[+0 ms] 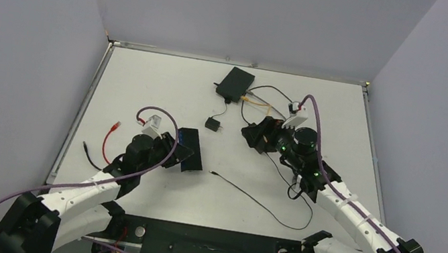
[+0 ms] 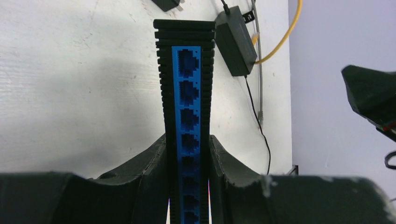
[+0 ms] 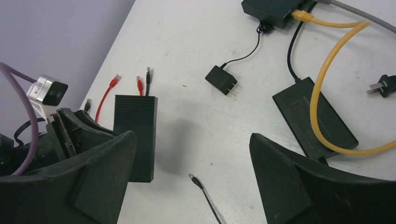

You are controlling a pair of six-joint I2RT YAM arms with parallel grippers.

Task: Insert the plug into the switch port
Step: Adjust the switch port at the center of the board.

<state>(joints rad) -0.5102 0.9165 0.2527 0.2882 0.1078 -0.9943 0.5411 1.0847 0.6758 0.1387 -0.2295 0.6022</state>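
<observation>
Left gripper (image 1: 175, 149) was clamped on the switch (image 1: 191, 150), near the middle of the table (image 1: 147, 80), left of centre. In the left wrist view the fingers (image 2: 149, 163) pressed both ribbed black sides of the switch (image 2: 189, 93), with its blue port face turned toward the camera. The row of ports ran away from the gripper, and the far ports stood clear of the fingers. Right gripper (image 1: 258, 135) sat just right of the middle of the table, well apart from the switch. Its fingers (image 3: 107, 172) were spread wide with nothing between them. Seen from the right wrist, the switch (image 3: 135, 135) showed its plain black back. A barrel plug (image 3: 191, 177) on a thin black lead lay loose on the table near the switch, between the two arms (image 1: 212, 173). A red cable (image 1: 109, 139) lay on the table left of the left gripper, and its two red plugs (image 3: 139, 85) showed just beyond the switch's far end. Which plug was meant for the port could not be told. At the far side sat a second black box (image 1: 235, 82) with a yellow cable (image 3: 327, 93) plugged in. A black power brick (image 3: 315, 119) and a small wall adapter (image 1: 213, 124) lay nearby.
</observation>
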